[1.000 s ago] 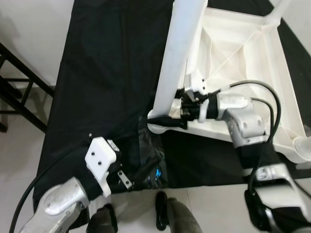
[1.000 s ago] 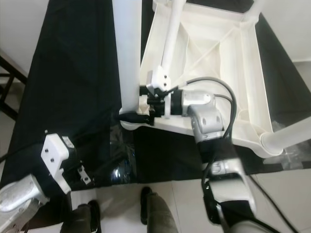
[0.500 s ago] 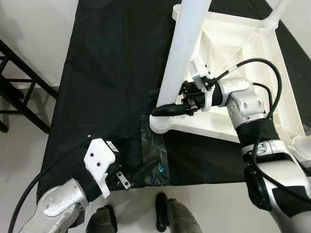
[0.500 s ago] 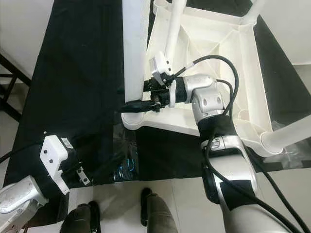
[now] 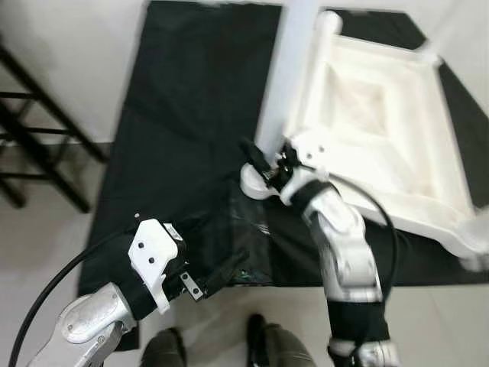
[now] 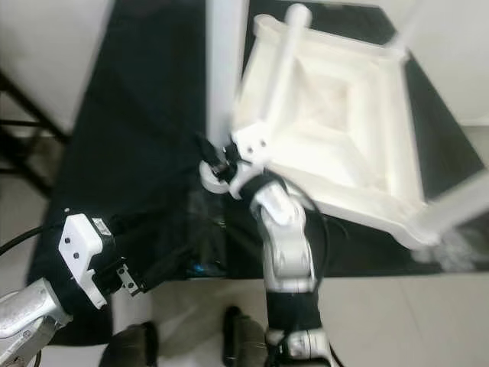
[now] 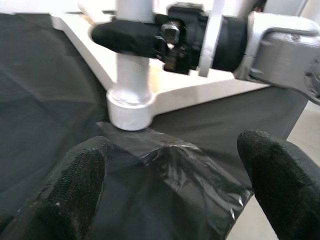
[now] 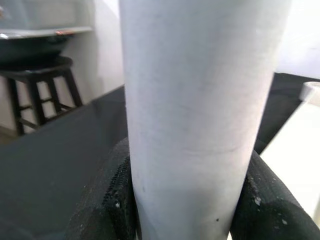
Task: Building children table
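Right gripper (image 6: 216,162) reaches forward, fingers (image 8: 112,200) clamped around the white table leg (image 5: 286,76) just above its socket on the inverted white table top (image 5: 382,130), which lies on black cloth (image 5: 191,99). Left gripper (image 7: 172,170) hovers nearby, fingers (image 7: 75,175) spread. Versus earlier: the forearm is steeper and the whole view has shifted.

Left gripper (image 7: 172,175): two black textured fingers (image 7: 75,175) spread wide apart, hovering above black cloth (image 7: 45,90). Between them, crinkled sheet of black plastic film (image 7: 190,175) lying on cloth. Beyond, white cylindrical plastic table leg (image 7: 131,75) upright in round socket at corner of white plastic tabletop (image 7: 210,90). Right gripper (image 7: 135,37): black fingers clamped around leg, silver wrist behind.
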Controlling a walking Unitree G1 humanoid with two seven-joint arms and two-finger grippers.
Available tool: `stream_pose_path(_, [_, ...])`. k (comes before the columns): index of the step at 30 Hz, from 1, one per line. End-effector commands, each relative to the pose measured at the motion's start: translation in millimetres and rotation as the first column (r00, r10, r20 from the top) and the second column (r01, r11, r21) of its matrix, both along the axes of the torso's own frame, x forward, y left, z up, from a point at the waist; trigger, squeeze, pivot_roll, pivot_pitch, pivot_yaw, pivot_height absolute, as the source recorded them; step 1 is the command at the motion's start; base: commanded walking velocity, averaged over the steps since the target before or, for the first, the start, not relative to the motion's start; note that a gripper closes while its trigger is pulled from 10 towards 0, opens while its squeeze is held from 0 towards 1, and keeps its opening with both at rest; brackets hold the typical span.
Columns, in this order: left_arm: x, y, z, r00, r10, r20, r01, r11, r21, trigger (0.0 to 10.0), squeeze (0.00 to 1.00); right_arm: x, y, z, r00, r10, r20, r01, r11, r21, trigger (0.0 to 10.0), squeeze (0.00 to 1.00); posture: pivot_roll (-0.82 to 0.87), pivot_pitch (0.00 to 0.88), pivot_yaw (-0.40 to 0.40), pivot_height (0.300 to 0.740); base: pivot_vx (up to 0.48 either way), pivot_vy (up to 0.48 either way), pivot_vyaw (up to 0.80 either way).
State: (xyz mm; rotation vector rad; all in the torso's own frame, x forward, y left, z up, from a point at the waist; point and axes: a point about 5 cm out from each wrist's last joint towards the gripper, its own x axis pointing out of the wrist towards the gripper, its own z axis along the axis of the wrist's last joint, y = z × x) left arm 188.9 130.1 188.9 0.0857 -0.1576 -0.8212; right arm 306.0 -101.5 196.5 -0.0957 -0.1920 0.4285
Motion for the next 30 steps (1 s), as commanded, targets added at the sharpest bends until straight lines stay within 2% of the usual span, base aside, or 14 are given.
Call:
stream_pose_path(1, [0.2, -4.9, -0.4, 1.000, -0.030, -0.008, 0.030, 0.999, -0.012, 10.0, 0.00, -7.6, 8.9, -47.1, 0.977, 0.034, -0.209, -0.062, 0.990, -0.125, 0.0, 0.00, 0.10, 0.279, -0.078, 0.740, 0.000, 0.000, 0.00])
stream_pose_path(9, [1.1, -4.7, 0.4, 0.999, -0.034, -0.004, 0.034, 0.999, -0.006, 10.0, 0.00, -2.8, 15.2, -40.2, 0.979, 0.041, -0.200, -0.070, 0.988, -0.138, 0.0, 0.00, 0.10, 0.284, -0.072, 0.740, 0.000, 0.000, 0.00])
stream_pose_path(10, [1.3, -3.9, 0.8, 0.999, -0.034, -0.003, 0.034, 0.999, -0.005, 10.0, 0.00, -4.1, 15.6, -38.8, 0.978, 0.021, -0.206, -0.051, 0.988, -0.142, 9.8, 0.00, 0.10, 0.281, -0.073, 0.740, 0.000, 0.000, 0.00])
stream_pose_path(11, [1.9, -3.6, 1.3, 0.999, -0.033, -0.001, 0.033, 0.999, -0.005, 10.0, 0.00, -4.2, 16.4, -32.3, 0.979, 0.049, -0.200, -0.075, 0.989, -0.124, 10.0, 0.00, 0.10, 0.283, -0.072, 0.740, 0.000, 0.000, 0.00])
stream_pose_path(12, [2.2, -3.9, 1.4, 0.999, -0.035, -0.001, 0.035, 0.999, -0.005, 10.0, 0.00, -4.4, 18.9, -22.0, 0.978, 0.105, -0.182, -0.125, 0.987, -0.103, 10.0, 1.00, 0.10, 0.283, -0.071, 0.740, 0.000, 0.000, 0.00])
stream_pose_path(14, [2.3, -4.2, 1.4, 0.999, -0.037, 0.000, 0.037, 0.999, -0.005, 10.0, 0.00, -4.7, 20.6, -14.8, 0.975, 0.145, -0.167, -0.161, 0.983, -0.090, 10.0, 1.00, 0.10, 0.283, -0.071, 0.740, 0.000, 0.000, 0.00])
stream_pose_path(17, [2.2, -5.3, 1.3, 0.999, -0.038, -0.001, 0.038, 0.999, -0.006, 10.0, 0.00, -4.2, 25.9, 17.2, 0.914, 0.402, -0.057, -0.404, 0.913, -0.057, 10.0, 1.00, 0.10, 0.284, -0.077, 0.740, 0.000, 0.000, 0.00])
stream_pose_path(18, [2.2, -5.4, 1.4, 0.999, -0.036, 0.000, 0.036, 0.999, -0.006, 10.0, 0.00, -3.9, 25.1, 24.0, 0.881, 0.471, -0.041, -0.472, 0.878, -0.075, 10.0, 0.40, 0.11, 0.286, -0.076, 0.740, 0.000, 0.000, 0.00])
stream_pose_path(19, [2.2, -5.4, 1.4, 0.999, -0.036, 0.000, 0.036, 0.999, -0.006, 10.0, 0.00, -3.9, 25.1, 24.0, 0.881, 0.471, -0.041, -0.472, 0.878, -0.075, 10.0, 0.40, 0.11, 0.286, -0.076, 0.740, 0.000, 0.000, 0.00])
stream_pose_path(20, [2.2, -5.2, 1.6, 0.999, -0.033, 0.001, 0.033, 0.999, -0.005, 10.0, 0.00, -4.0, 23.4, 34.7, 0.812, 0.584, -0.019, -0.581, 0.803, -0.135, 10.0, 0.00, 0.11, 0.286, -0.077, 0.740, 0.000, 0.000, 0.00])
stream_pose_path(24, [2.1, -5.1, 1.7, 1.000, -0.030, 0.002, 0.030, 1.000, -0.005, 10.0, 0.00, -3.0, 20.1, 40.7, 0.743, 0.669, -0.021, -0.655, 0.721, -0.227, 10.0, 0.00, 0.12, 0.288, -0.078, 0.740, 0.000, 0.000, 0.00])
stream_pose_path(28, [0.7, -5.9, 2.4, 1.000, -0.028, 0.003, 0.028, 1.000, -0.004, 10.0, 0.00, 7.5, 8.7, 45.3, 0.635, 0.765, -0.108, -0.748, 0.573, -0.336, 10.0, 0.00, 0.14, 0.297, -0.082, 0.740, 0.000, 0.000, 0.00])
stream_pose_path(29, [0.7, -5.9, 2.4, 1.000, -0.028, 0.003, 0.028, 1.000, -0.004, 10.0, 0.00, 7.5, 8.7, 45.3, 0.635, 0.765, -0.108, -0.748, 0.573, -0.336, 10.0, 0.00, 0.14, 0.297, -0.082, 0.740, 0.000, 0.000, 0.00])
stream_pose_path(30, [-0.7, -5.5, 2.6, 1.000, -0.025, 0.002, 0.025, 1.000, -0.002, 10.0, 0.00, 18.7, 0.4, 50.3, 0.584, 0.792, -0.176, -0.781, 0.490, -0.388, 10.0, 0.00, 0.14, 0.303, -0.084, 0.740, 0.000, 0.000, 0.00])
